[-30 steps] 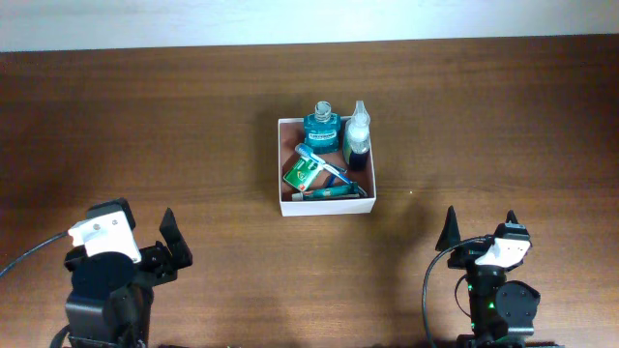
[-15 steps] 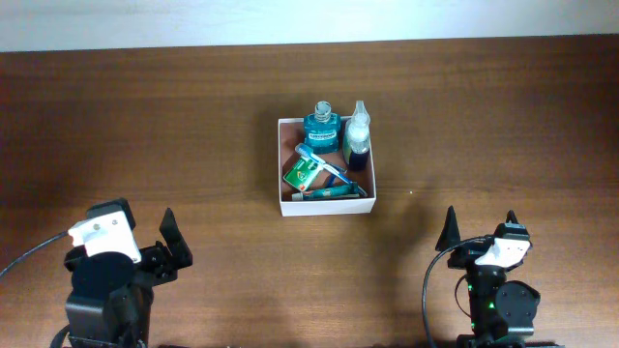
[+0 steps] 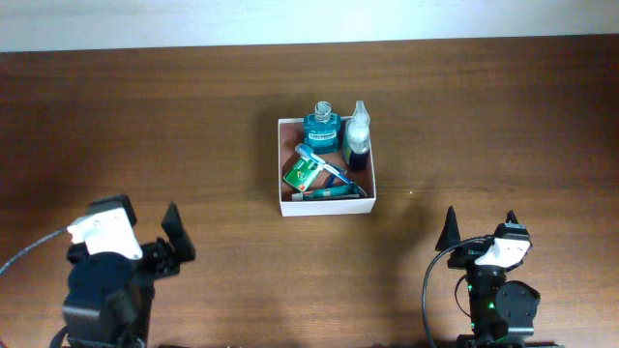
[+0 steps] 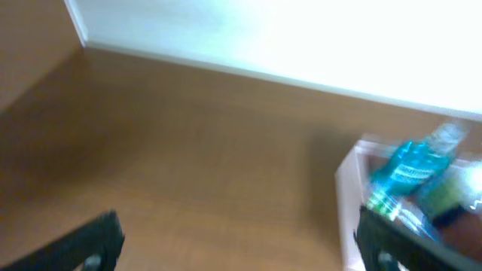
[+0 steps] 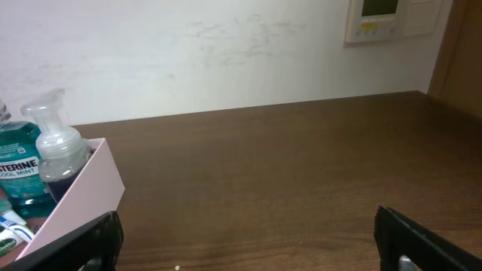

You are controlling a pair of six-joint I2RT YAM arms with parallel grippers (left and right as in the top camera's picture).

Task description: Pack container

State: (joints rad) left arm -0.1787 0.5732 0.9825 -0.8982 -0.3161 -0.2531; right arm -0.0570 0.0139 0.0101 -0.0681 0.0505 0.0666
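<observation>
The container (image 3: 325, 206) is a square white-walled box in the middle of the table. It holds a teal mouthwash bottle (image 3: 320, 127), a clear pump bottle (image 3: 357, 134), a toothbrush (image 3: 322, 163), a green packet (image 3: 302, 174) and a tube (image 3: 329, 192). It shows at the right of the blurred left wrist view (image 4: 348, 203) and at the left of the right wrist view (image 5: 86, 196). My left gripper (image 3: 155, 232) is open and empty at the near left. My right gripper (image 3: 481, 228) is open and empty at the near right. Both are far from the box.
The dark wooden table (image 3: 145, 126) runs to a white wall along its far edge. A wall panel (image 5: 392, 19) shows in the right wrist view.
The left arm has turned slightly; its wrist view is blurred. The right arm and the box contents have not moved.
</observation>
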